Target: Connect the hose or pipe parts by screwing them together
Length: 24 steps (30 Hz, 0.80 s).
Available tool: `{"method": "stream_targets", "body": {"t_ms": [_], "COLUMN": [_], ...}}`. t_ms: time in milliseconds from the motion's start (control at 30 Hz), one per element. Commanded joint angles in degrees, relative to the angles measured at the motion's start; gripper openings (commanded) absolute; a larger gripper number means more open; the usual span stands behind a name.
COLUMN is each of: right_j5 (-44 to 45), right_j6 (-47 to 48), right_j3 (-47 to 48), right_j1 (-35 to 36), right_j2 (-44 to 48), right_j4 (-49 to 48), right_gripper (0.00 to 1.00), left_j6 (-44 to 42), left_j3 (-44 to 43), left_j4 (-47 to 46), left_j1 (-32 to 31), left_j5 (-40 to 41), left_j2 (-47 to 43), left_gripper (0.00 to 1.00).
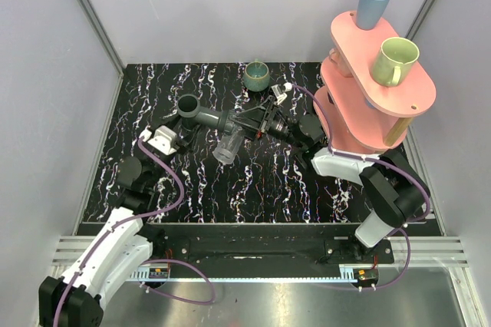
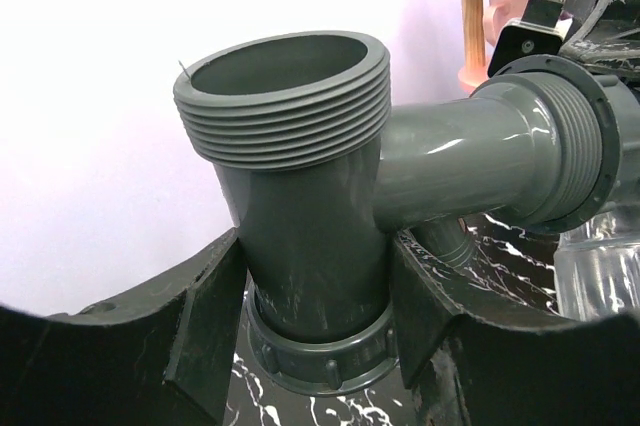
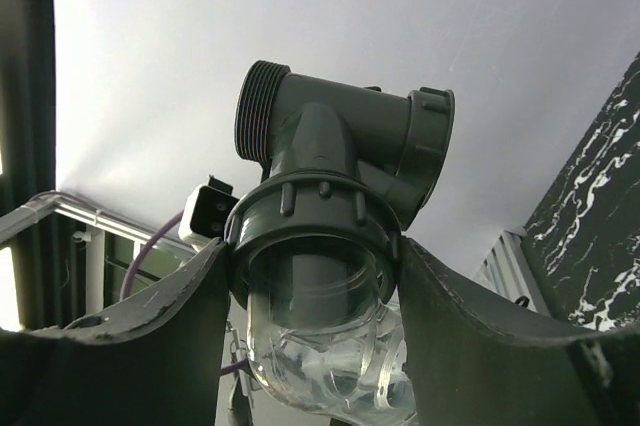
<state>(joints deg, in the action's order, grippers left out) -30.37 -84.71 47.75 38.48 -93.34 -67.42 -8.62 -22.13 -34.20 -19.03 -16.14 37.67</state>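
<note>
Top view: grey elbow fitting sits mid-frame, clear connector right below it, green cup above, pink rack upper right. Left wrist: left claw is clamped round the fitting's trunk. Right wrist: right claw is squeezing the connector's collar.

Black marbled table (green cup on it)

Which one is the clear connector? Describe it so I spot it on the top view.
On the black marbled table, look mid-table for the grey fitting. The clear connector sticks out from its right end, toward the near edge; it alone is see-through, unlike the green cup behind.
</note>
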Motion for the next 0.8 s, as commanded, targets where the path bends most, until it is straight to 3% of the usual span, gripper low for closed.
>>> {"method": "stream_targets", "body": {"t_ms": [0, 33, 100, 133, 167, 200, 300, 400, 600, 767], "right_j5": [6.7, 7.0, 7.4, 7.5, 7.7, 7.8, 8.1, 8.6, 10.2, 9.5], "right_j6": [-3.3, -3.4, -3.2, -3.1, -3.0, -2.7, -2.0, -0.9, 0.2, 2.8], "right_j3": [3.0, 3.0, 2.9, 2.9, 3.1, 3.0, 3.0, 2.5, 1.2, 1.0], "right_j1": [-0.1, 0.0, 0.1, 0.0, -0.1, 0.0, -0.1, -0.2, -0.9, -2.5], "right_j2": [3.5, 3.3, 3.2, 3.0, 2.9, 3.0, 3.2, 4.0, 5.2, 6.3], "right_j4": [-2.5, -2.7, -3.7, -3.9, -4.0, -4.1, -4.2, -3.8, -3.1, -2.8], "right_gripper": [0.0, 0.0, 0.0, 0.0, 0.0, 0.0, 0.0, 0.0, 0.0, 0.0], "left_j6": [-3.5, -3.4, -2.8, -2.8, -2.7, -2.8, -3.3, -3.1, -2.9, -0.3], "left_j3": [0.3, 0.3, 0.2, 0.1, 0.0, 0.1, 0.1, 0.0, 0.2, -1.1], "left_j4": [-6.1, -6.1, -5.5, -4.4, -3.9, -3.5, -1.4, 1.8, 4.9, 12.9], "left_j1": [-1.7, -1.7, -1.7, -1.7, -1.7, -1.7, -1.7, -1.7, -1.7, -1.7], "left_j5": [-10.7, -10.7, -10.1, -9.7, -9.4, -9.2, -8.5, -8.7, -6.7, -4.1], "left_j2": [2.1, 2.1, 2.1, 2.0, 1.4, 1.1, -0.4, -1.8, -4.8, -8.8], "left_gripper": [0.0, 0.0, 0.12, 0.2, 0.4, 0.46, 0.55, 0.94, 0.96, 0.97]}}
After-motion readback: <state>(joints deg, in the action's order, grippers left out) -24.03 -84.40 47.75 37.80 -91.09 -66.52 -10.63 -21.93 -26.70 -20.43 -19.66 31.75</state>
